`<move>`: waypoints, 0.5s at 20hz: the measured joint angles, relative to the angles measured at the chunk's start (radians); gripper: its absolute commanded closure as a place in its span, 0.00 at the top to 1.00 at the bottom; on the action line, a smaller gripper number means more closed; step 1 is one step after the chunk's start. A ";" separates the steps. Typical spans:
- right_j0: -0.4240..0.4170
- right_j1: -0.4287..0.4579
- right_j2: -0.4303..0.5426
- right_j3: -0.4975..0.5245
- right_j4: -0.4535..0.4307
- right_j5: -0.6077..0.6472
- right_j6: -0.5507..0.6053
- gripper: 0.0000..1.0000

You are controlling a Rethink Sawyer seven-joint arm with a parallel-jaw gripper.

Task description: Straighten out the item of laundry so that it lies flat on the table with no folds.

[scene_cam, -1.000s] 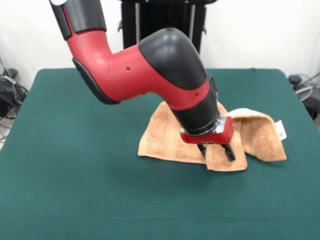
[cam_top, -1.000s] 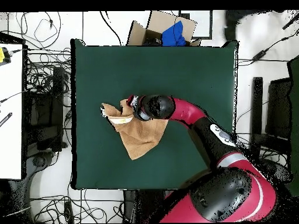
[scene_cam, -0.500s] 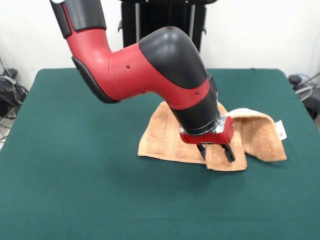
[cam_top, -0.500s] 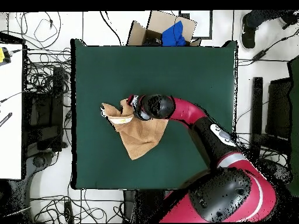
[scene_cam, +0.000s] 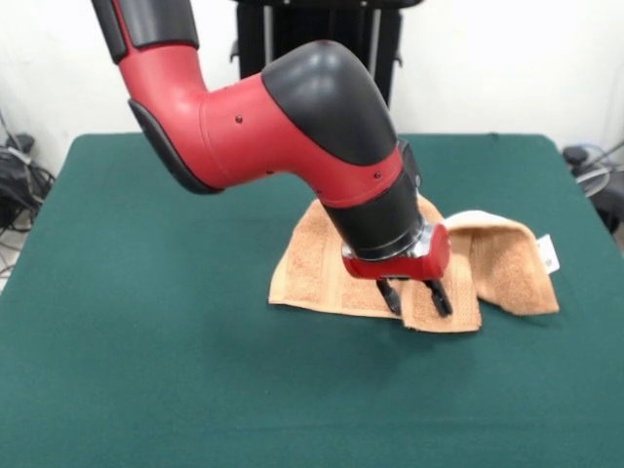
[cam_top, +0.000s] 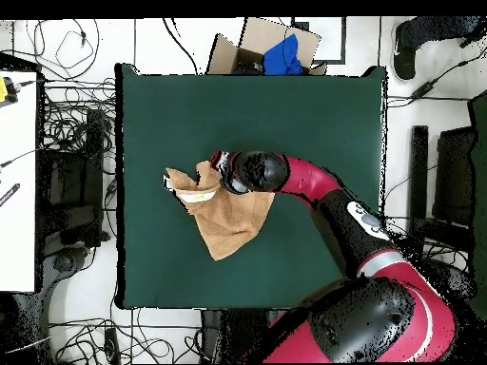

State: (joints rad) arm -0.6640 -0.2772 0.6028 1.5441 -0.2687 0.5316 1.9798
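The item of laundry point(scene_cam: 314, 265) is a peach-orange towel lying crumpled right of the table's point(scene_cam: 146, 292) centre. Its right part point(scene_cam: 507, 258) is folded over in a hump, with a white tag point(scene_cam: 548, 252) at its far right edge. My gripper point(scene_cam: 416, 300) points down on the towel's front fold, with its fingers spread apart and the tips at the cloth. The jaws look open and nothing is lifted. From overhead, the towel point(cam_top: 228, 220) lies left of the table's point(cam_top: 314, 114) centre, and the arm's black wrist point(cam_top: 253, 173) covers its upper part.
A cardboard box with a blue item point(cam_top: 274, 49) sits just past the table's top edge in the overhead view. A person's shoe point(cam_top: 403, 40) shows at the top right. Cables point(cam_top: 71, 143) lie on the floor at the left beside a white desk point(cam_top: 14, 190).
The arm and gripper have shifted slightly left and lifted a little in the front view. The towel lies as before.
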 measured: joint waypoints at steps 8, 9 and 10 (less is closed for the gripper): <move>0.000 -0.007 -0.005 0.000 0.000 0.000 0.000 1.00; 0.000 -0.008 -0.005 0.000 0.000 0.000 0.000 1.00; 0.000 -0.008 -0.006 0.000 0.000 0.000 0.000 1.00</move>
State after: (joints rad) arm -0.6640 -0.2855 0.5967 1.5444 -0.2687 0.5314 1.9798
